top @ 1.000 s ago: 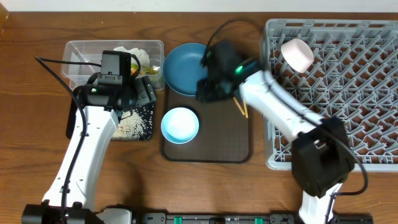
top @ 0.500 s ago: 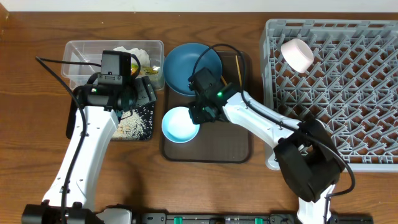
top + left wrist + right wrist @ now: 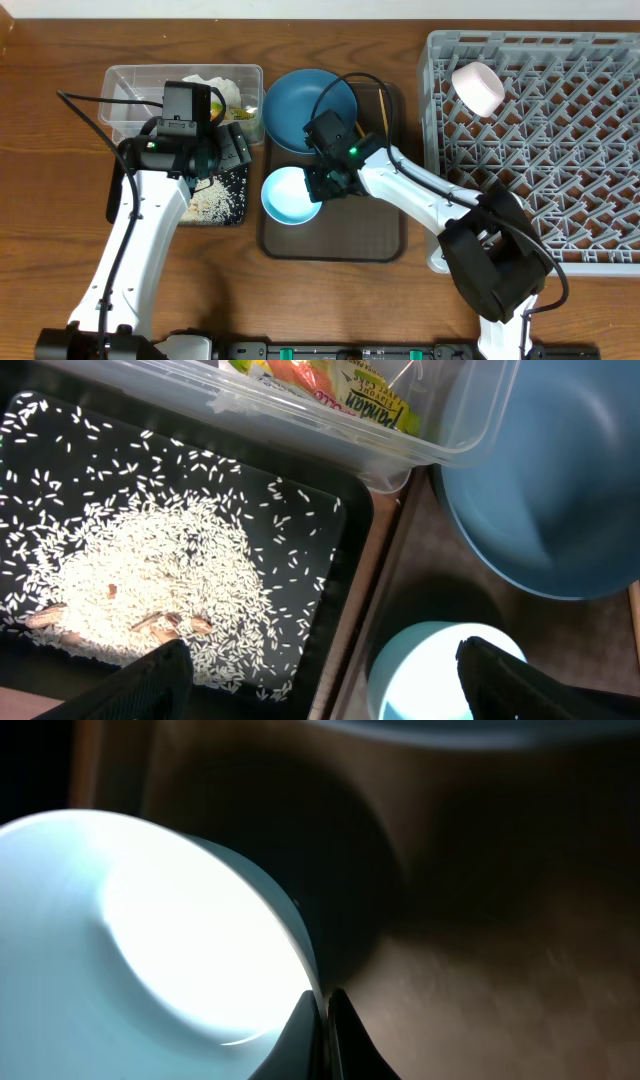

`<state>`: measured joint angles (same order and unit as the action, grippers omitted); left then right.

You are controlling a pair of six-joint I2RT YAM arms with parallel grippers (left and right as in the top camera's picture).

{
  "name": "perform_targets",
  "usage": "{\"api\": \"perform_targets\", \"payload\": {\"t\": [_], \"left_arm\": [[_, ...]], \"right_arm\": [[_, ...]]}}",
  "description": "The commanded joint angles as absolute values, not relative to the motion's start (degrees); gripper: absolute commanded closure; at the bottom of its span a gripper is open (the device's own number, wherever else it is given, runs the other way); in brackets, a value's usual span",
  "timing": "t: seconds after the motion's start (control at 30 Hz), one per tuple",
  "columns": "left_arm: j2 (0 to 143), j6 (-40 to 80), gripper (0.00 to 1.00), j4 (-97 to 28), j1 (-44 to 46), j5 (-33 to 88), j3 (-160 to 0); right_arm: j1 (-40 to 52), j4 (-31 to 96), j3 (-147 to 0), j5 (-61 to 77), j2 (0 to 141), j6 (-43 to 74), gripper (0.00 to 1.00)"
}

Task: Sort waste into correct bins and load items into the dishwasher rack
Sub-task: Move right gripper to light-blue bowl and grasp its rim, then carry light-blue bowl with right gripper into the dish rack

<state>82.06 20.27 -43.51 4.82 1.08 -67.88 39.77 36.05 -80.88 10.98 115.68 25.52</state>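
Two fingers of right gripper clamped on rim of light blue bowl. Bowl over brown serving tray, just below dark blue plate; can't tell if lifted. Left gripper spread wide, empty, above black tray of rice. Risk: thin edge pinch, so bowl pivots or slips on lift, or clips plate en route to rack.

The tabletop is showing wood grain. The dishwasher rack is looking like matt grey plastic. The clear tub is glinting as glossy plastic, its snack wrapper shining like film. The black tray is lying smooth under dull rice grains. The light blue bowl is glaring, glossy; the dark blue plate is appearing satin-smooth. The brown serving tray is showing fine rough texture.
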Motion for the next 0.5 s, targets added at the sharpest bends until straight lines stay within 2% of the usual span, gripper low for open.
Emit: {"api": "perform_targets", "payload": {"t": [0.0,0.3,0.47], "left_arm": [[81.43,19.73,0.13,-43.68,4.62,0.38,-68.47],[81.43,19.73,0.13,-43.68,4.62,0.38,-68.47],[81.43,19.73,0.13,-43.68,4.62,0.38,-68.47]], "right_arm": [[37.10,37.78,-80.62,10.90,111.44,25.93,0.99],[26.17,40.42,-80.62,-2.52,90.52,24.56,0.99],[19.20,43.92,-80.62,-17.80,83.94,23.68,0.99]]}}
